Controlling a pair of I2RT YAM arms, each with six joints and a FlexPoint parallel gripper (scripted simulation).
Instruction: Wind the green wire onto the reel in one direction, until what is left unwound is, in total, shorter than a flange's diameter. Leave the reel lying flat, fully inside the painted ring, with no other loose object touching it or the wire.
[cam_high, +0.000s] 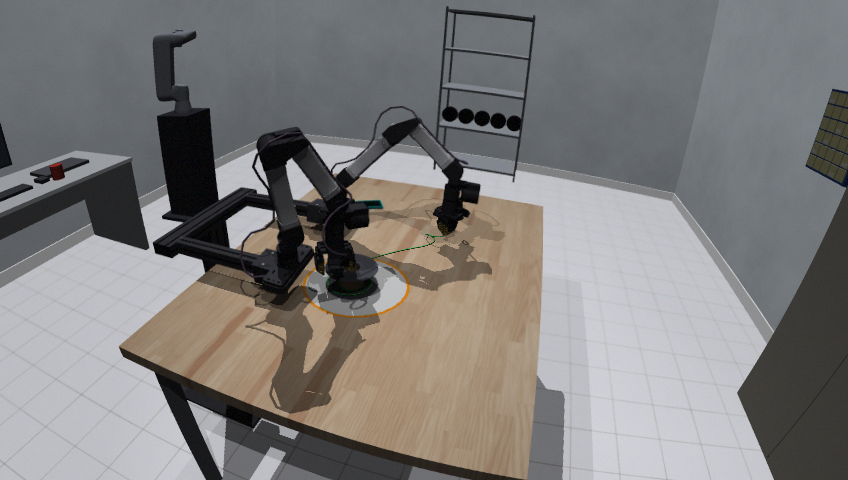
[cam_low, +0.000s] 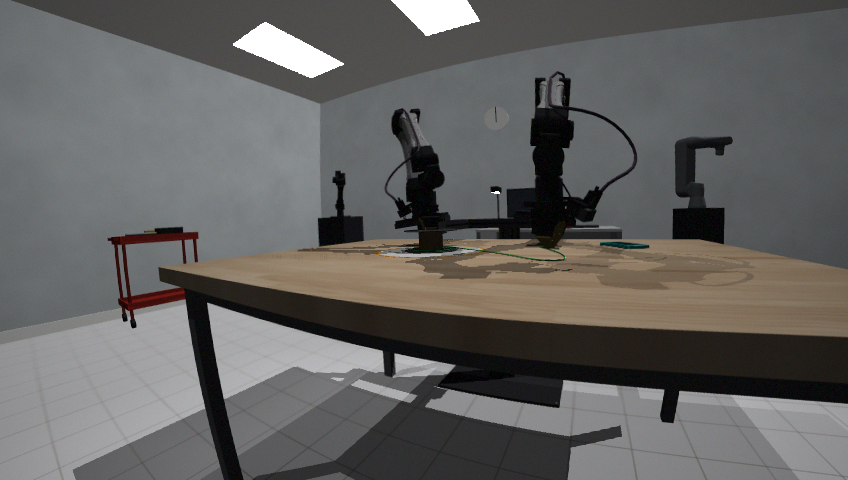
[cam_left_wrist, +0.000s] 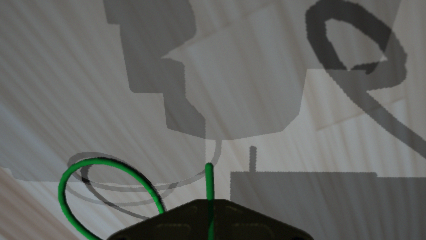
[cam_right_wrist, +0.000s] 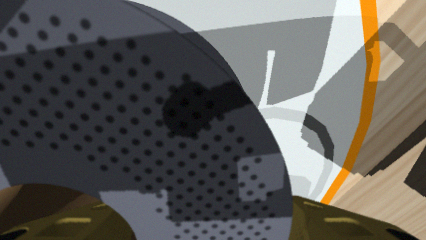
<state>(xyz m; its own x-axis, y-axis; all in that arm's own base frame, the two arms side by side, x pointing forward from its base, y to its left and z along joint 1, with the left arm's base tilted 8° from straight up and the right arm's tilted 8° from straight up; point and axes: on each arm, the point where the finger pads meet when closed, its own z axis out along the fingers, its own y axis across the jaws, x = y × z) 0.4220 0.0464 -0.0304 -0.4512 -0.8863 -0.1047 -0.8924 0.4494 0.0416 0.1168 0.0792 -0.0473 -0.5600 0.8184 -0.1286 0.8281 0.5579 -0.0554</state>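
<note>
The dark grey reel (cam_high: 367, 268) (cam_low: 430, 240) (cam_right_wrist: 210, 165) lies flat, its lower flange on the white disc inside the orange painted ring (cam_high: 408, 288) (cam_right_wrist: 369, 95). Some green wire is around its hub. The unwound green wire (cam_high: 404, 249) (cam_low: 523, 258) (cam_left_wrist: 61, 192) runs from the reel across the table, with a loop near my left gripper (cam_high: 445, 228) (cam_low: 550, 242) (cam_left_wrist: 210, 220), which is shut on the wire near its end. My right gripper (cam_high: 336, 270) (cam_right_wrist: 208, 205) is open at the upper flange, one finger by the hub hole, the other beyond the rim. Contact is unclear.
A teal flat object (cam_high: 373, 204) (cam_low: 624, 244) lies at the table's back, away from the reel and wire. The frame (cam_high: 202, 223) carrying both arms stands along one table edge. My right forearm hangs above the reel.
</note>
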